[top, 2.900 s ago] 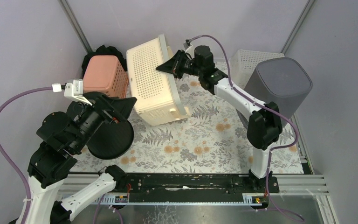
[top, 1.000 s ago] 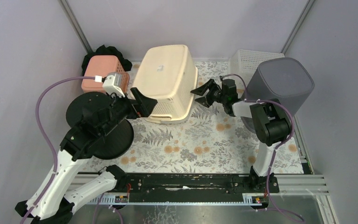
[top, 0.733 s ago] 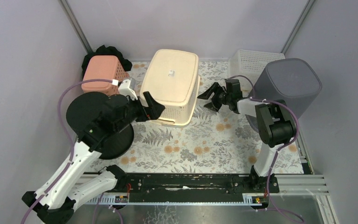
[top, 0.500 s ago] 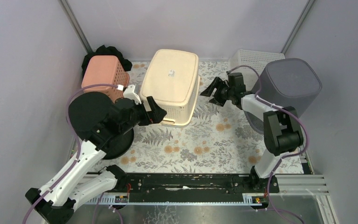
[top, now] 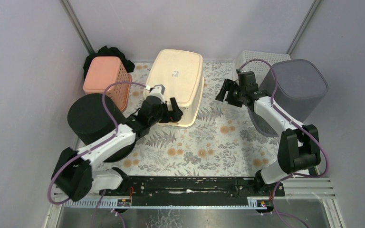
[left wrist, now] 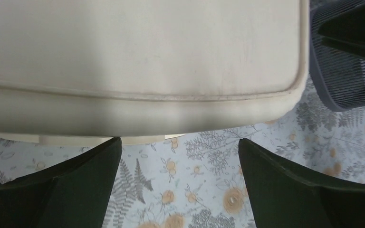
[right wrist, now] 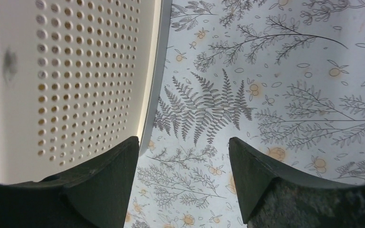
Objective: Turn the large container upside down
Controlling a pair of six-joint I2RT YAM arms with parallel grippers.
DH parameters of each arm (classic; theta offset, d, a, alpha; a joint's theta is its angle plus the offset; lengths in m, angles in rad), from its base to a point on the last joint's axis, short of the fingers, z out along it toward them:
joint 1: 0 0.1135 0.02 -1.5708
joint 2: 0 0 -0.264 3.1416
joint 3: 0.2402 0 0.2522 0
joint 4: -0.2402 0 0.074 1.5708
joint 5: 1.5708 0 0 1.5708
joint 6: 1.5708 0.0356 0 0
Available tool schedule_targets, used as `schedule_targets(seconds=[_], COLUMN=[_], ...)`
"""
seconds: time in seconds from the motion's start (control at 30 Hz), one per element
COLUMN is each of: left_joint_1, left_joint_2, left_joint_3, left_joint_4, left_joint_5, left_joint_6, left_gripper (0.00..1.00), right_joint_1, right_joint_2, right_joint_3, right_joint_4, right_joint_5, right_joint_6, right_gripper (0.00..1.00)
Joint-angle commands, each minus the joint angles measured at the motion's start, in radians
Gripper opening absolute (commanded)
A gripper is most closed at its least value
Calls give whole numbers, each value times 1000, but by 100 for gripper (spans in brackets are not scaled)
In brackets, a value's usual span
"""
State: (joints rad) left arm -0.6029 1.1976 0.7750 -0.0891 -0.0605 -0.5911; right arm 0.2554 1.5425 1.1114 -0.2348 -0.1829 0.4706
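Large cream perforated plastic basket (top: 177,83) has gone from tipped on its side to base-up, rim down on the floral tabletop (top: 204,137); both arms have let go and pulled back. Left fingers (left wrist: 76,190) are spread wide just beside its near edge; right fingers (right wrist: 104,190) are spread and empty, clear of its right wall; the flip looks done.

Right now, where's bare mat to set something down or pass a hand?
Biggest free patch: floral mat between the cream basket and its near edge. Narrower strip between cream basket and grey bin, but the right tool hangs there. Crowded: left side, pink basket, black bin, left tool at the cream basket's near edge.
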Motion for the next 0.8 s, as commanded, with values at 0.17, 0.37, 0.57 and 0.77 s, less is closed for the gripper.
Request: schedule_targets(seconds=[0.17, 0.37, 0.57, 0.77], left_joint_1=[12, 15, 2, 27], left_joint_2=[369, 404, 161, -66], left_joint_3=[237, 351, 152, -53], left_joint_4=[238, 191, 211, 230], left_joint_5=[31, 117, 52, -156], left_joint_6=[179, 215, 178, 150], left_gripper=[100, 100, 100, 100], right_joint_1=[-24, -66, -68, -69], right_joint_2=[-109, -165, -248, -405], right_joint_3=[-49, -97, -205, -417], right_joint_4=[-8, 14, 106, 304], right_joint_5=[154, 194, 248, 353], right_joint_6=[-70, -103, -148, -215], right_gripper=[75, 74, 99, 99])
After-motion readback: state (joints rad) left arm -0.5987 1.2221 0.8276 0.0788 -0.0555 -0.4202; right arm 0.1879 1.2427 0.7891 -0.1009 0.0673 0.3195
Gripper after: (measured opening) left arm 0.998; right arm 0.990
